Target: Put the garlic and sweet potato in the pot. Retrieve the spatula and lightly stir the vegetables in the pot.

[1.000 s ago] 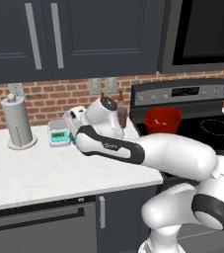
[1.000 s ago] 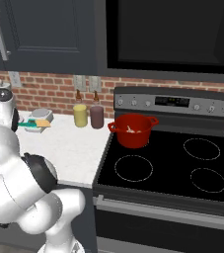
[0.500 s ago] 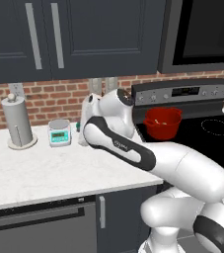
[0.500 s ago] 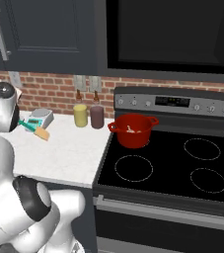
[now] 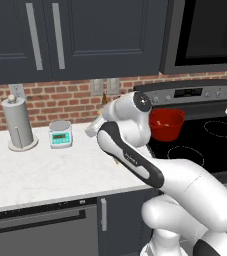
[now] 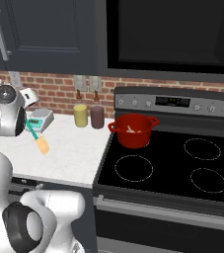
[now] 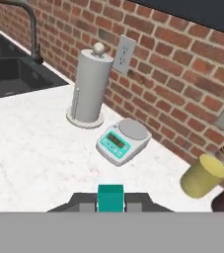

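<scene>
The arm is holding the spatula [image 6: 37, 137] up over the white surface [image 6: 79, 153], left of the stove. In the right base view the teal handle is slanting down from beside the arm's joint, with the yellow-orange head hanging lowest, clear of the surface. In the hand view the end of the teal handle is sitting between the two dark fingers [image 7: 85, 201], which are pressing against it on either side, so the gripper [image 7: 110, 201] is closing on the handle with nothing else in its hold.

The pot [image 6: 132, 130] is standing on the far left burner of the stove [image 6: 182, 168], well apart from the spatula. Something pale is showing inside its rim; it is probably the garlic, but I cannot tell it from the sweet potato at this size.

Also on the surface: a kitchen scale [image 7: 122, 141], a paper towel holder [image 7: 89, 89] and a yellow jar [image 7: 203, 176], all near the brick wall.

Judgement: the spatula is looking light and stiff, a long thin lever. Held at the handle end, the head is likely to swing, so the grip is needing to be firm and stirring gentle; the pot is looking heavy enough to stay put.
</scene>
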